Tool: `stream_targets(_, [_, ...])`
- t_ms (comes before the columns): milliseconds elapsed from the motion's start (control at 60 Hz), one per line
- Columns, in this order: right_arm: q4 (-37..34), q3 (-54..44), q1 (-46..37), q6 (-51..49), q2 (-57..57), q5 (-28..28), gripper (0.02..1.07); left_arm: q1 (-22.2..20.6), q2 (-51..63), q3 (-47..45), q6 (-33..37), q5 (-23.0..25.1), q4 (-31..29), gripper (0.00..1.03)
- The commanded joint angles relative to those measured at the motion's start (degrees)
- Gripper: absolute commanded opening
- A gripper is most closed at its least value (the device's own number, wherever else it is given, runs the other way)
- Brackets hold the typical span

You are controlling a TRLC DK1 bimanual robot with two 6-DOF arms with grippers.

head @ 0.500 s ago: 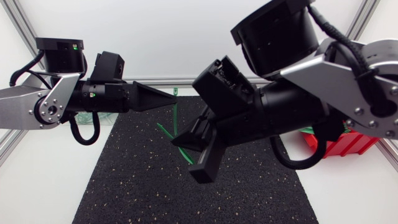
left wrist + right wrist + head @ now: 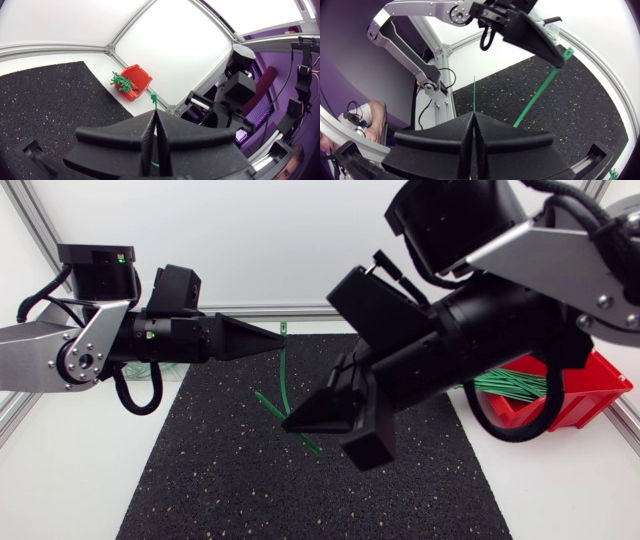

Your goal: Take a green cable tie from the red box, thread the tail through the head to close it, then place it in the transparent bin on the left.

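The left arm comes in level over the table. The left jaws are pressed tight together on the head end of a green tie. In the left wrist view the small square head pokes out just past the closed tips.

From there the tie hangs down above the black mat to the tips of the right jaws, near the mat's middle. A slanted green length shows on either side of those tips.

The right arm reaches in low past the middle. In the right wrist view its jaws are closed flat, with the thin tail pinched between them and standing out ahead. The band runs from beside those jaws up to the left jaws' tip. The tie is off the mat, held at both ends.

The red box stands at the table's right edge, partly behind the right arm. A bundle of spare ties lies in it. The left wrist view shows the box well ahead of the left jaws, beyond the mat's corner.
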Motion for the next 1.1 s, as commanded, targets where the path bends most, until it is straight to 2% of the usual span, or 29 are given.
stream_targets(0, [-1.83,2.19,-0.89,1.39,0.90,0.79,0.07,-0.36,-0.95,-1.48,-1.47,0.19,1.10,0.03])
stream_targets(67, [-3.32,3.42,-0.80,5.96,3.54,1.32,0.07,-0.36,-0.95,-1.48,-1.47,0.19,1.18,0.03])
stream_targets(200, [-3.85,3.25,-0.89,5.61,2.83,1.41,0.07,-0.44,-0.95,-1.48,-1.47,0.19,1.27,0.03])
stream_targets(267, [-0.07,1.49,-0.01,11.41,-0.51,6.15,0.07,-0.44,-0.95,-1.57,-1.47,0.19,1.27,0.03])
stream_targets(433, [-4.99,4.30,1.13,14.31,0.55,7.03,0.07,-0.88,-0.95,-1.92,-1.47,0.19,1.54,0.03])
stream_targets(500, [-9.30,6.23,-0.27,17.56,1.87,4.48,0.07,-1.50,-1.04,-2.36,-1.47,0.10,1.71,0.03])
stream_targets(533, [-9.03,6.06,-1.42,19.85,1.78,1.94,0.07,-1.68,-1.21,-2.54,-1.47,0.02,1.71,0.03])
stream_targets(617, [-10.00,5.53,-1.94,28.55,1.60,0.53,0.07,-2.11,-1.57,-2.80,-1.82,-0.25,1.89,0.03])
stream_targets(717, [-10.09,5.44,-1.86,32.76,1.08,-1.58,0.07,-2.55,-2.27,-3.06,-2.26,-0.69,2.24,0.03])
stream_targets(783, [-8.07,4.65,-2.38,36.72,0.46,-4.74,0.07,-2.64,-2.53,-3.15,-2.53,-0.77,2.50,0.03])
stream_targets(1000, [-3.06,4.56,-3.61,44.37,-0.07,-8.96,0.07,-3.26,-3.59,-4.29,-2.79,-1.65,3.03,0.03])
stream_targets(1083, [1.51,3.51,-5.37,49.55,-0.07,-11.07,0.07,-3.52,-3.85,-4.73,-3.41,-2.01,3.56,0.03])
